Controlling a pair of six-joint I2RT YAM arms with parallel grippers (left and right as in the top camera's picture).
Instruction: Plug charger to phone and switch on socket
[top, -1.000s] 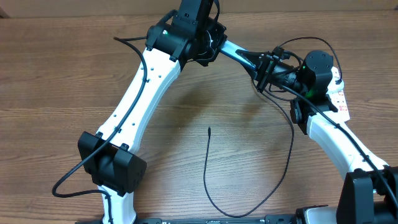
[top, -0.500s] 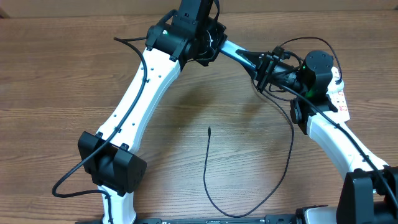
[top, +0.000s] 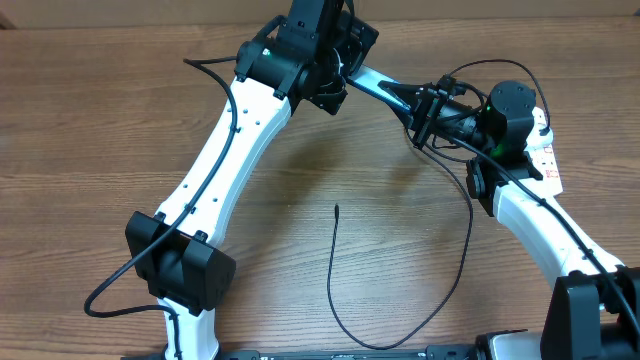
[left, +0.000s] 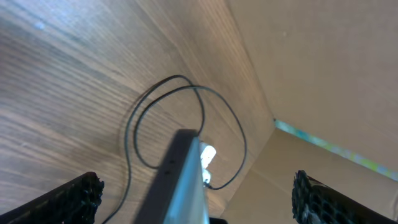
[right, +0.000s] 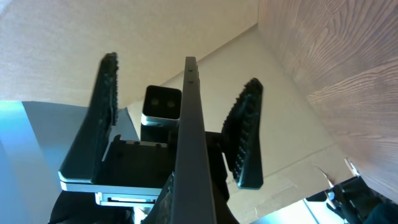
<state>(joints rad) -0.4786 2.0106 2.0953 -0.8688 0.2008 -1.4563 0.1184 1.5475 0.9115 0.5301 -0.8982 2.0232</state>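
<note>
The phone (top: 385, 90) hangs edge-on above the table's far side, its blue-lit face showing as a thin strip. My right gripper (top: 425, 110) is shut on its right end. My left gripper (top: 348, 68) stands open around the other end, its fingers (left: 68, 199) wide apart and clear of the phone's edge (left: 186, 180). In the right wrist view the dark phone (right: 189, 143) runs up between those two spread fingers (right: 249, 137). The charger (top: 345, 300) lies looped on the table with its free tip (top: 337, 207) at mid-table. Only a corner of the white socket (top: 545, 155) shows behind the right arm.
A cardboard wall (left: 323, 62) closes off the table's far edge just behind the phone. Thin black cable loops (left: 168, 112) lie on the wood below it. The left arm (top: 230, 150) slants across the left half of the table.
My left gripper's jaws have sprung wide apart and let go of the phone's end. The phone, the right gripper and the charger have stayed where they were.
</note>
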